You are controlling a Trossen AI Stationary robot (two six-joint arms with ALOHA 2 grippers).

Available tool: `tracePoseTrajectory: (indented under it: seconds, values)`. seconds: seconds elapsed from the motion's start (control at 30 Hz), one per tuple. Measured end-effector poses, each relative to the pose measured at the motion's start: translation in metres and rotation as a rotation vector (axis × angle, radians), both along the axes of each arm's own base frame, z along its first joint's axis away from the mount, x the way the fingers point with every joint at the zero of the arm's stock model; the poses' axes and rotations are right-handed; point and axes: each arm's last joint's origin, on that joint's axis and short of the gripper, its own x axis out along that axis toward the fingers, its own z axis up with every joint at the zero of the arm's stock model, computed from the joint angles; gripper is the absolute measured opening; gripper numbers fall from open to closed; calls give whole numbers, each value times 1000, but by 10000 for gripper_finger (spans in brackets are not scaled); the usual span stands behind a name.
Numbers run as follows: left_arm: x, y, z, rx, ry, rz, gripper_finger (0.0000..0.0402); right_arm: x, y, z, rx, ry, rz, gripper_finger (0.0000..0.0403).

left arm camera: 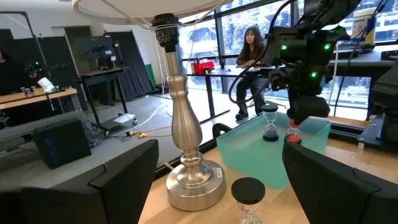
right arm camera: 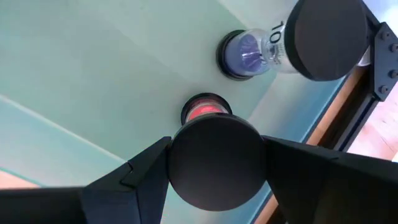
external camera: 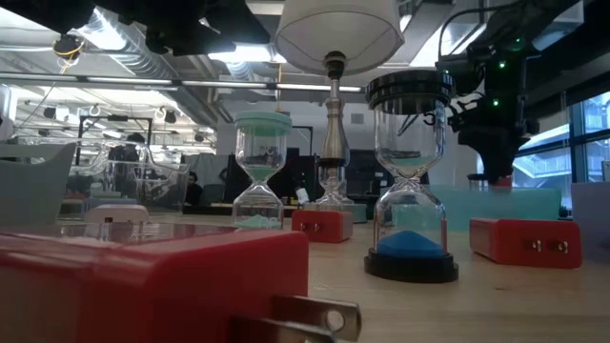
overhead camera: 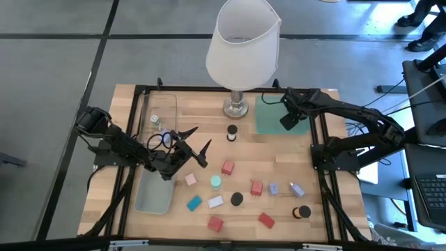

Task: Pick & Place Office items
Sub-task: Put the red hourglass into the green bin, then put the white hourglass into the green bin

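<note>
Overhead — right tool (right arm camera: 214,163) clasping glass hourglass (right arm camera: 208,140).

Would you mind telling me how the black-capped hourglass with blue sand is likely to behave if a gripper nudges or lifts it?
The black-capped hourglass stands tall on a narrow round base, so a push near its top would probably tip it, and on its side it may well roll. Its bulbs look like clear glass or plastic with a thin waist, likely smooth, possibly fragile. It seems light for its size, mostly hollow.

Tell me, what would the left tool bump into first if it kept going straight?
Probably the lamp's metal stem, which stands right ahead of the open left tool. The black-capped hourglass is lower down, though depth is hard to judge.
</note>
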Motion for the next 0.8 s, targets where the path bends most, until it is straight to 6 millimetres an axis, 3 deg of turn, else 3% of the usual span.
tracePoseTrajectory:
  seconds: [0.37, 0.6, 0.8]
  values:
    - [0, 0, 0, 1, 1, 0, 340, -1, -1, 2, -36, 34, -20, 319]
    - [0, 0, 0, 2, 3, 2, 340, 0, 0, 40, -125, -3, -41, 334]
    - [0, 0, -1, 4, 9, 5, 340, 11, 20, 66, -186, -274, 25, 326]
